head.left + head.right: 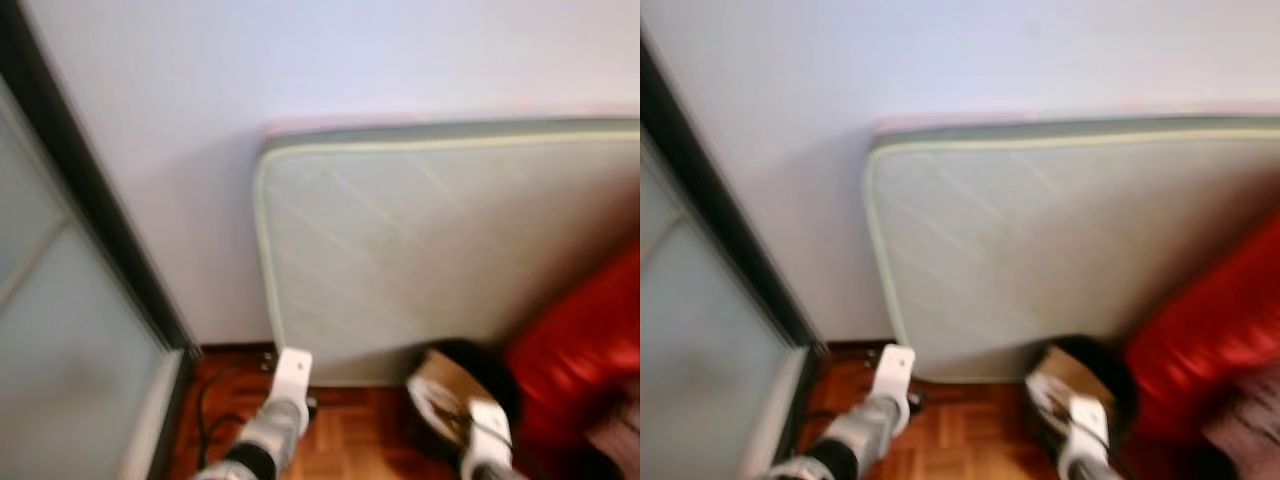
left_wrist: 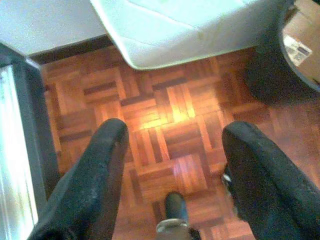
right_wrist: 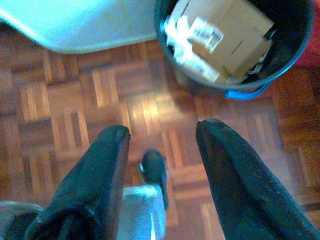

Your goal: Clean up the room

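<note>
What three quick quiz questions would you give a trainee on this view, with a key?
1. True or false: the mattress lies flat on the floor.
2. What does the dark bin hold? A) cardboard and paper B) water C) clothes
3. Fill in: both grippers hang over the ____ floor.

Key
1. False. It stands on edge, leaning against the white wall.
2. A. The right wrist view looks into it and shows brown cardboard with a printed label.
3. Parquet. The left gripper and right gripper are both open and hold nothing.
</note>
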Tool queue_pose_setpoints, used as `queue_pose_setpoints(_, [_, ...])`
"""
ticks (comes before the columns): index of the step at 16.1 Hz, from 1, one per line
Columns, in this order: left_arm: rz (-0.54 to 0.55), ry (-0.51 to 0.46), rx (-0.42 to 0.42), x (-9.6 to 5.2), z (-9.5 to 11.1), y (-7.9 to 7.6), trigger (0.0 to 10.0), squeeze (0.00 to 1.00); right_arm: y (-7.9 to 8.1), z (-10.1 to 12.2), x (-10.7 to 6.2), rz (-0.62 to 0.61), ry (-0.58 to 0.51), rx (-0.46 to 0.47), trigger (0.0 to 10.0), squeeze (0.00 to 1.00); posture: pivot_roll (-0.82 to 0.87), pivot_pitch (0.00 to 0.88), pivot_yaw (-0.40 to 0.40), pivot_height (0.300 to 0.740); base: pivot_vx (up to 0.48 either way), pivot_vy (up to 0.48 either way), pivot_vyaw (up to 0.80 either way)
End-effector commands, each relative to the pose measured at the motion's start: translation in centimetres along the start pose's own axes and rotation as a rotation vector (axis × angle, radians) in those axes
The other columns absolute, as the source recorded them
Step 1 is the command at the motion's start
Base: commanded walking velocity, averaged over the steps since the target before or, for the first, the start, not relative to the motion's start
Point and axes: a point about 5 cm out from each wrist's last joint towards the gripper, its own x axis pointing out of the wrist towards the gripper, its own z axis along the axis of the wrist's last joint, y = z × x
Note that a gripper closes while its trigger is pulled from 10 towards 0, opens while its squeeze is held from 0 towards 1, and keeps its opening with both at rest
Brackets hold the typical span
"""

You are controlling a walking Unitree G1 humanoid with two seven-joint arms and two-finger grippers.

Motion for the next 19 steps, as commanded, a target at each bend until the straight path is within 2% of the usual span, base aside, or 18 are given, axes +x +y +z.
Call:
queue_pose_setpoints(1, [0.004,0.023,-0.002,0.00,-0.51,0.17,10.0,0.00,-0.40,-0.66,-0.13,-0.011,0.023,0.003,10.0,0.00,0.08,0.000,0.014,0.740,0.000,0.000,-0.80])
queue_pose_setpoints(12, [0.002,0.023,-0.001,0.01,-0.49,0.23,10.0,0.00,-0.36,-0.65,-0.12,-0.011,0.021,0.003,10.0,0.00,0.07,0.000,0.019,0.740,0.000,0.000,-0.80])
queue_pose_setpoints(15, [0.000,0.021,0.002,0.01,-0.49,0.23,10.0,0.00,-0.38,-0.54,-0.13,-0.022,-0.005,0.034,10.0,0.00,0.07,0.000,0.018,0.740,0.000,0.000,0.00])
queue_pose_setpoints(19, [0.001,0.019,0.002,0.00,-0.46,0.23,10.0,0.00,-0.37,-0.52,-0.13,-0.024,-0.009,0.041,10.0,0.00,0.08,0.000,0.017,0.740,0.000,-0.298,0.00])
